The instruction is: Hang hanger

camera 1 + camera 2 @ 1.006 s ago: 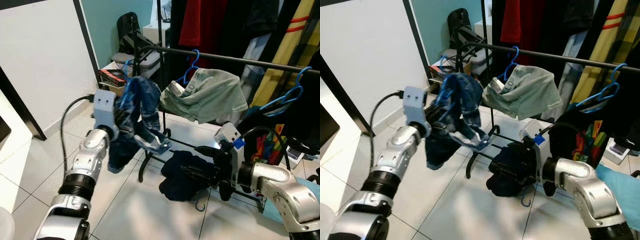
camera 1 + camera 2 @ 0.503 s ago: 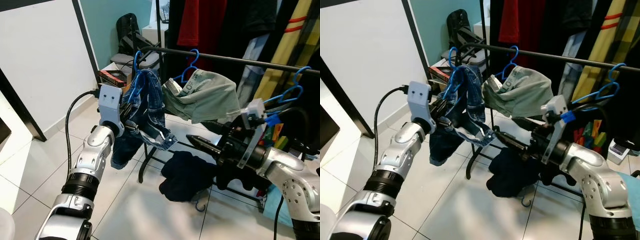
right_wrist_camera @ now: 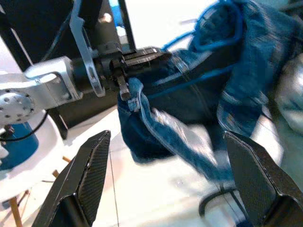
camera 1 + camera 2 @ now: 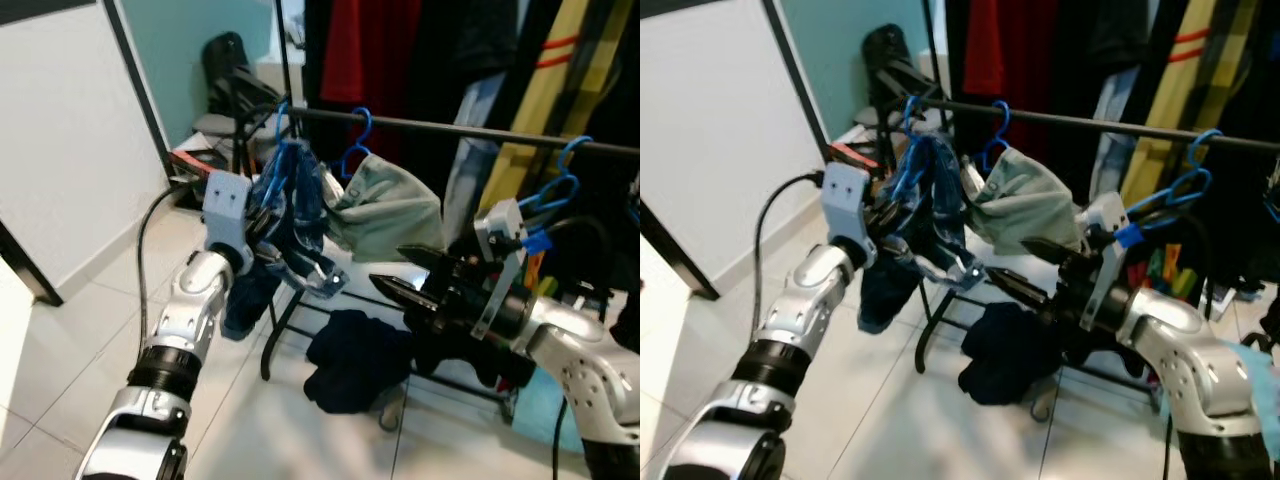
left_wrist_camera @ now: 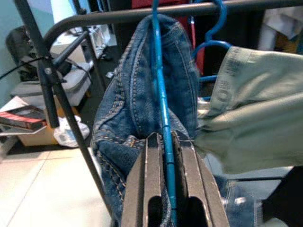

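While the right pincer [image 4: 400, 275] hovers spread nearby, the left pincer [image 5: 164, 156] pinches the hanger [image 5: 160, 90] at the rail [image 5: 142, 14].

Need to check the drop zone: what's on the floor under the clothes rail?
Under the rail lies a dark navy garment heaped on the tiles, with the rack's black base bars beside it. The floor further back is hidden by the hanging jeans and grey-green garment.
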`<state>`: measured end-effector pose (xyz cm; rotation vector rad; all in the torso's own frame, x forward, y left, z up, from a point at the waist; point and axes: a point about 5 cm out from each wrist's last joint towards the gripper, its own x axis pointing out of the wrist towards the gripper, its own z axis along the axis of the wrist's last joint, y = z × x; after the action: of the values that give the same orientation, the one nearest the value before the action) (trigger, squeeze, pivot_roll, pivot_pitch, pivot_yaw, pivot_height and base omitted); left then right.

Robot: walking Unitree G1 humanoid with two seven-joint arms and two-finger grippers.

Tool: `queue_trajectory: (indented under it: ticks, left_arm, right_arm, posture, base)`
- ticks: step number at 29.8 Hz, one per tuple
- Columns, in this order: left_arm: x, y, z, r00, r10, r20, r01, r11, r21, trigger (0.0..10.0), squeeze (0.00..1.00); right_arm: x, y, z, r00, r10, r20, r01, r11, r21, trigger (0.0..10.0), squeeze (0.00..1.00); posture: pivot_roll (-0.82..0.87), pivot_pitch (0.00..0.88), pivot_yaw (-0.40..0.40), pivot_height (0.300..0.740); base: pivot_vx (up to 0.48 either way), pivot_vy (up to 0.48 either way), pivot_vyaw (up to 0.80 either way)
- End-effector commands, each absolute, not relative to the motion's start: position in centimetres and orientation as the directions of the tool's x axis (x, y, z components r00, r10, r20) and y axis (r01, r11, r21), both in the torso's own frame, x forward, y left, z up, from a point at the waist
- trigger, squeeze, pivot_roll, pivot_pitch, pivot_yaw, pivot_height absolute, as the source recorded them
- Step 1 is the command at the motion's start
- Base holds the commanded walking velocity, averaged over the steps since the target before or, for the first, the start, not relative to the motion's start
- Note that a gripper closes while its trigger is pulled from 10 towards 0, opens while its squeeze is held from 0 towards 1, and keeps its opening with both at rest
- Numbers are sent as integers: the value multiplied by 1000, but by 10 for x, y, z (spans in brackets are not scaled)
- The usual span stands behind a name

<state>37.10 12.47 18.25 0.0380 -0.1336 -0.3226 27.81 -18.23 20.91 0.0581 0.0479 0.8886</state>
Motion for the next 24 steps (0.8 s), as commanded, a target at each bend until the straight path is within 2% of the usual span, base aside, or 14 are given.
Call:
queue_trajectory:
  ticks: [1,10,17,19,24]
  left_arm:
    - [371,132,198,930,-305,205,299,952,58,10000,0]
    - [371,130,196,930,-312,196,302,950,82,10000,0]
    - [369,127,193,928,-312,203,298,950,98,10000,0]
    - [367,122,193,923,-294,246,267,954,140,10000,0]
    - [367,119,190,931,-269,246,219,953,211,10000,0]
  right_arm:
    - [278,-176,207,614,789,-22,-785,614,79,10000,0]
    - [277,-176,207,614,789,-32,-785,614,83,10000,0]
    - [278,-176,206,614,788,-39,-785,615,78,10000,0]
    - [278,-175,205,613,789,-39,-785,614,78,10000,0]
    - [278,-174,205,612,789,-40,-786,614,79,10000,0]
  posture:
    - [-165,0,76,740]
    - [-166,0,76,740]
    - [-163,0,75,740]
    - [-163,0,76,740]
    - [-165,0,78,740]
  base:
    - [401,0,0]
    - [383,0,0]
    - [0,0,0]
    - [0,0,0]
    - [0,0,0]
